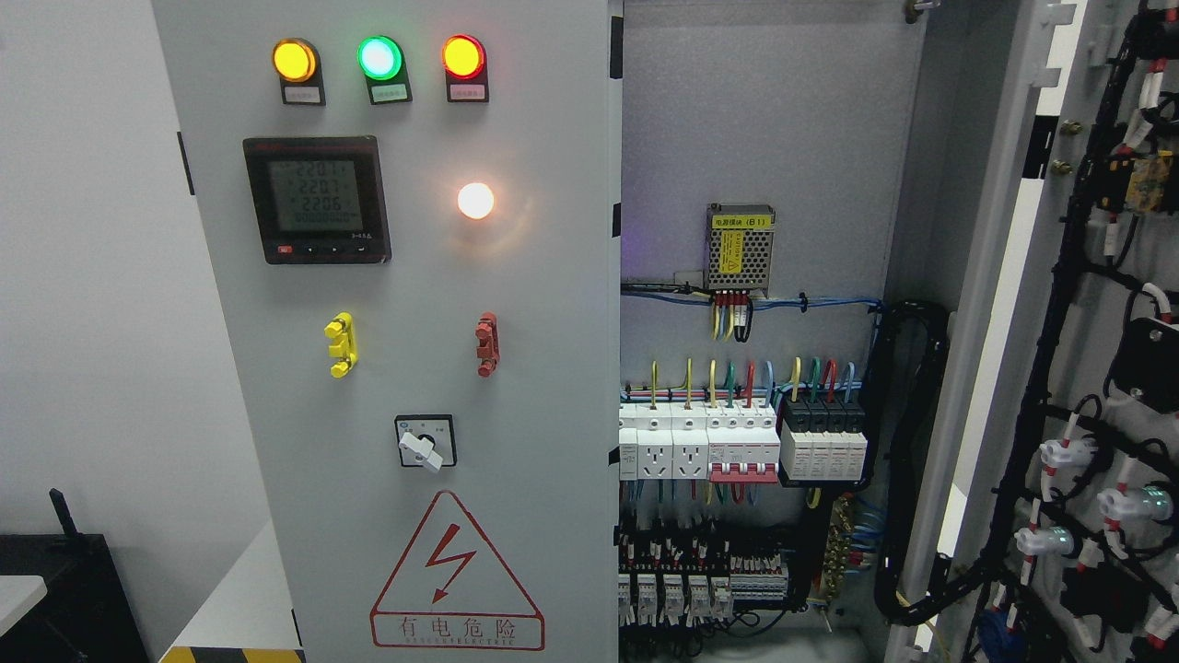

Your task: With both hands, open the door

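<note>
White wall (pixel 83 276); two doors (pixel 405 368), one shut, one open.

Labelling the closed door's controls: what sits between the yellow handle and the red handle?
Nothing: in the head view the panel between the yellow handle and the red handle is bare grey metal. The rotary switch sits lower, below that stretch.

The right door (pixel 1087 368) stands swung wide, leaving the cabinet mouth open. Inside, breakers (pixel 737 447) and a cable bundle (pixel 907 460) crowd the lower half; the upper backplate (pixel 764 120) holds a small power-supply module.
</note>
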